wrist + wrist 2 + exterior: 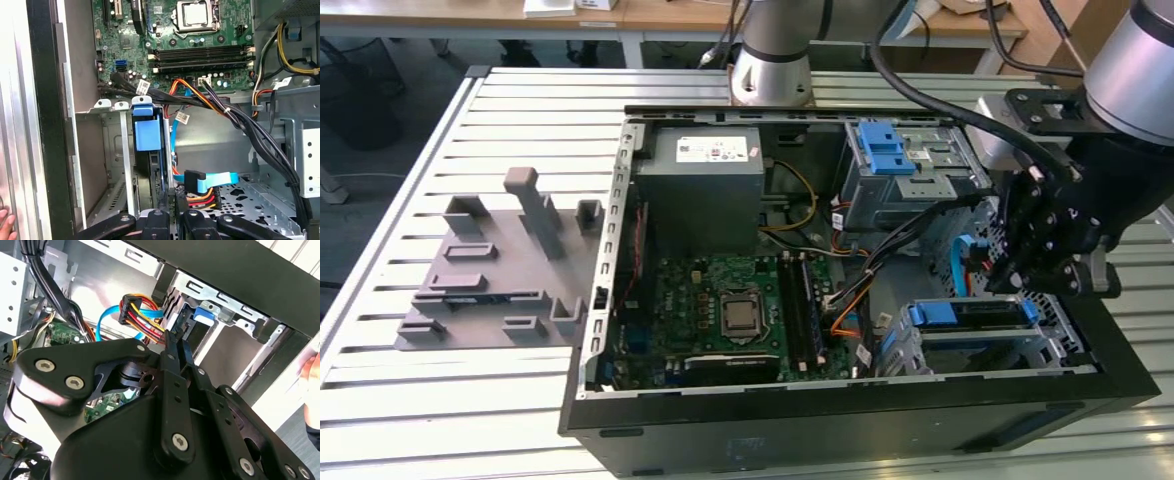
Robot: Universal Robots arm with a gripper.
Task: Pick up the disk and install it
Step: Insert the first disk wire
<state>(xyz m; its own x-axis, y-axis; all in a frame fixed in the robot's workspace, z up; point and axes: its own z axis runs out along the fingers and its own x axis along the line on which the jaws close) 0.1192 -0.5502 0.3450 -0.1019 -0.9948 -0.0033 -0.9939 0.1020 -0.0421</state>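
The disk (969, 314) sits in a slot of the grey drive cage (1062, 345) at the case's front corner, on the exterior view's right. Its blue carrier frame faces out, and the same disk (148, 131) stands on edge between the cage walls in the first wrist view. My black gripper (1015, 281) hangs just above that cage. In both wrist views its fingers (164, 200) lie pressed together, and the shut gripper (176, 340) has its tips at the disk's (204, 314) cable end. Nothing shows between the fingers.
A blue data cable with a red-yellow power plug (199, 183) lies beside the fingertips. A black cable bundle (235, 117) crosses the case. The motherboard (734, 310), power-supply box (707, 170) and upper cage with blue bracket (887, 150) fill the case. A person's hand (5, 221) rests outside the case wall.
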